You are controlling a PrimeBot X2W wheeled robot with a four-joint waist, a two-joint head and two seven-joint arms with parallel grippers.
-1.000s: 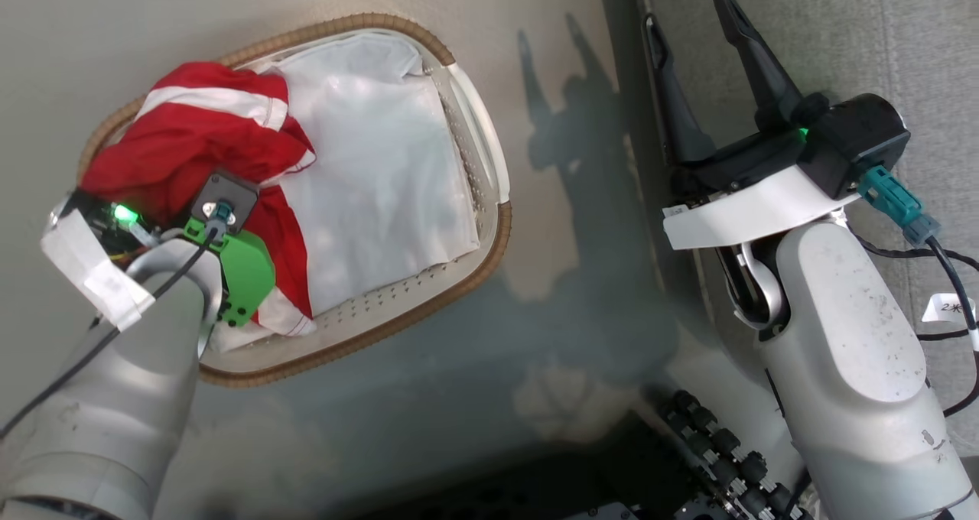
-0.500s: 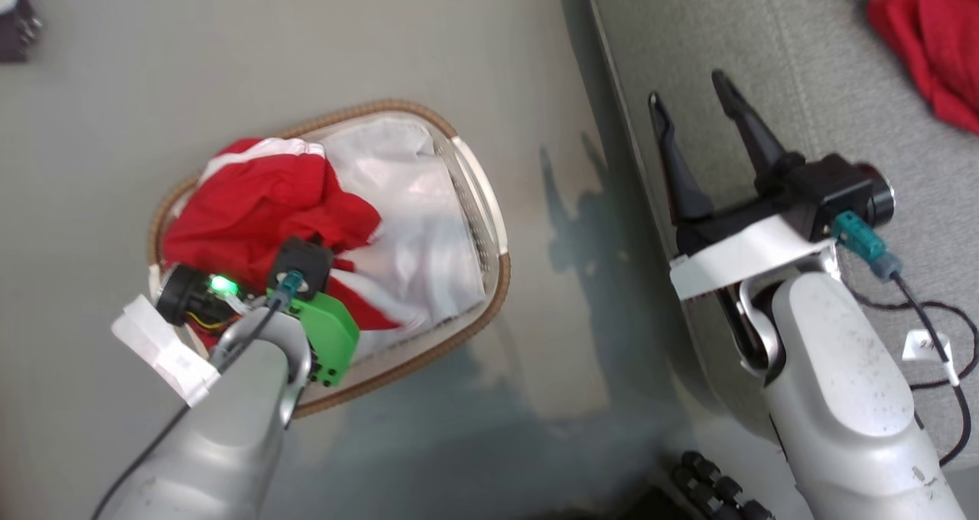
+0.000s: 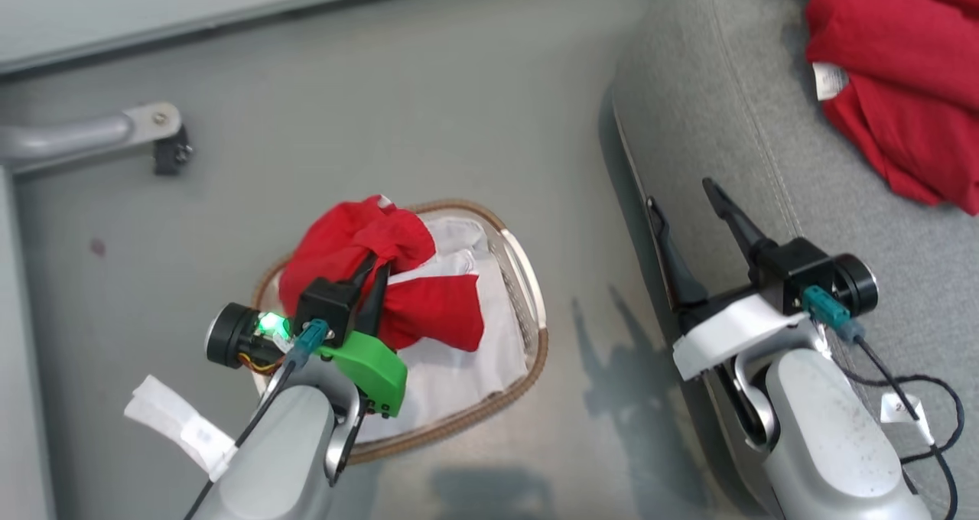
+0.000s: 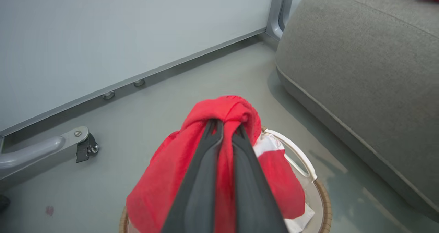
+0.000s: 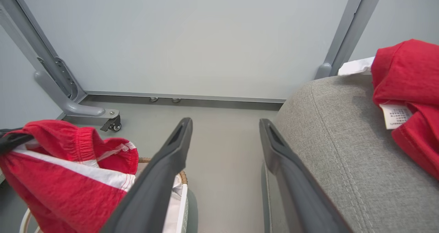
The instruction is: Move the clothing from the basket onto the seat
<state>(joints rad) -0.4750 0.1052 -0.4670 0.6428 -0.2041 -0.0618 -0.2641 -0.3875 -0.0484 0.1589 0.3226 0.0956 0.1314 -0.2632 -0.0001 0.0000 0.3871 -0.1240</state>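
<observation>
- The left gripper (image 3: pixel 375 271) is clamped on the clothing (image 3: pixel 344 245); its two dark fingers are pressed together with a fold of red fabric between them.
- The clothing hangs in a bunch from this grip, above the left part of the basket (image 3: pixel 544 344). Its lower end, with the white stripe, droops toward the white liner (image 3: pixel 459 375). I cannot tell if it touches the liner.
- The right gripper (image 3: pixel 679 195) holds nothing. Its fingers stand wide apart, near the left edge of the seat (image 3: pixel 765 160).
- The basket stands on the grey floor (image 3: pixel 382 107), just left of the seat, and they do not touch.
- In my judgement the task is about in the middle: the grasp and the lift look done, but the clothing is not yet clear of the basket. What is left is to carry it to the right over the floor gap and to let it go on the cushion.
- Another red garment (image 3: pixel 895 84) already lies on the far right part of the seat.
- This garment has a white tag (image 3: pixel 827 80) with small printed lines, too small to read.
- A paper slip (image 3: pixel 902 413) hangs on the cable of the right arm; its marks are not readable. I see no brand name.
</observation>
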